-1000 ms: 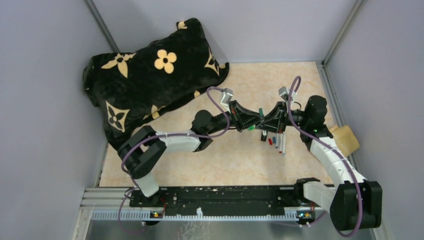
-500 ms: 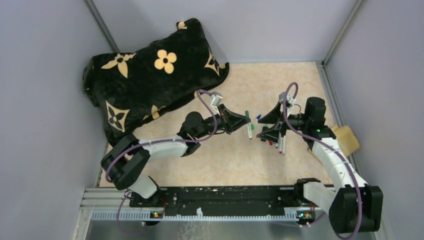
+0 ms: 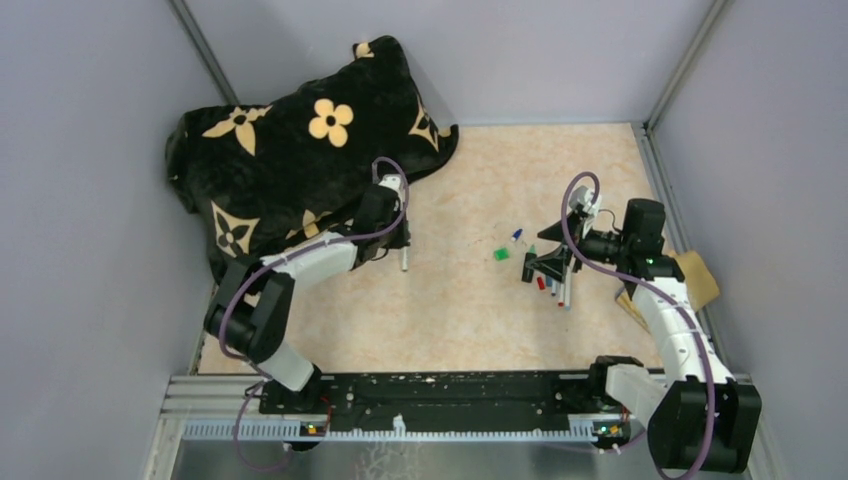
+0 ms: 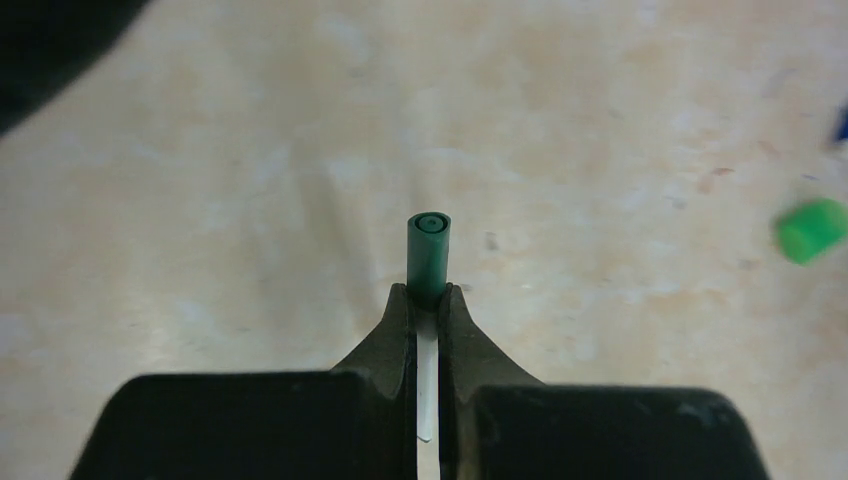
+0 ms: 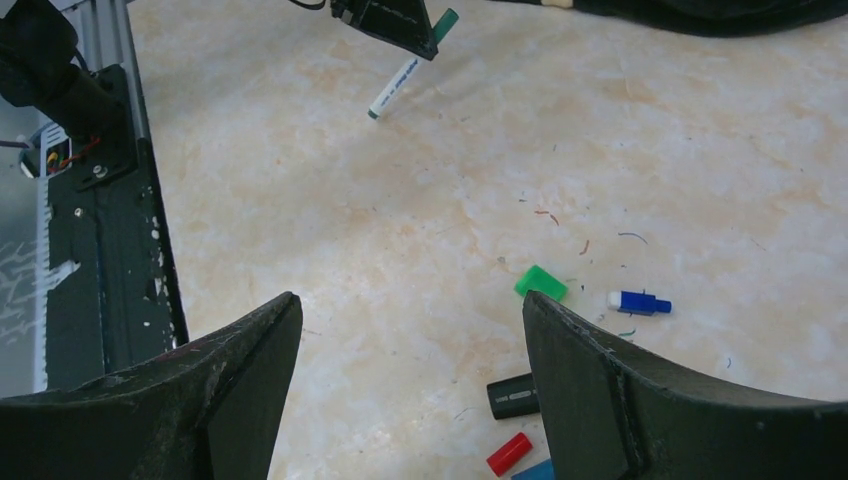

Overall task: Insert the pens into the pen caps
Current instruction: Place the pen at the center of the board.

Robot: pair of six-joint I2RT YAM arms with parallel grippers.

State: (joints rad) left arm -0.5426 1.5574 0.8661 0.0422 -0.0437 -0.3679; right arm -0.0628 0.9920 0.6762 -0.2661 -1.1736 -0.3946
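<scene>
My left gripper (image 3: 404, 244) (image 4: 428, 292) is shut on a thin white pen (image 3: 405, 260) (image 5: 398, 86), which hangs above the tabletop just off the cushion's corner. A dark green cap (image 4: 429, 245) (image 5: 446, 21) sits on the pen's end and sticks out past the fingertips. My right gripper (image 3: 548, 265) (image 5: 410, 310) stands wide open and holds nothing, high over the loose pile. A bright green cap (image 3: 500, 254) (image 5: 541, 283) (image 4: 812, 230), a blue-and-white piece (image 3: 517, 236) (image 5: 638, 301), a black pen (image 5: 515, 396) and a red cap (image 5: 510, 453) lie there. Several more pens (image 3: 558, 288) lie beneath the right fingers.
A black cushion with tan flowers (image 3: 300, 160) fills the back left, close to my left arm. A tan cardboard box (image 3: 692, 278) sits by the right wall behind the right arm. The black base rail (image 3: 440, 392) runs along the near edge.
The grippers met at the table's middle, then parted. The right gripper opened and drew back right. The left swung left toward the cushion, carrying the capped pen.
</scene>
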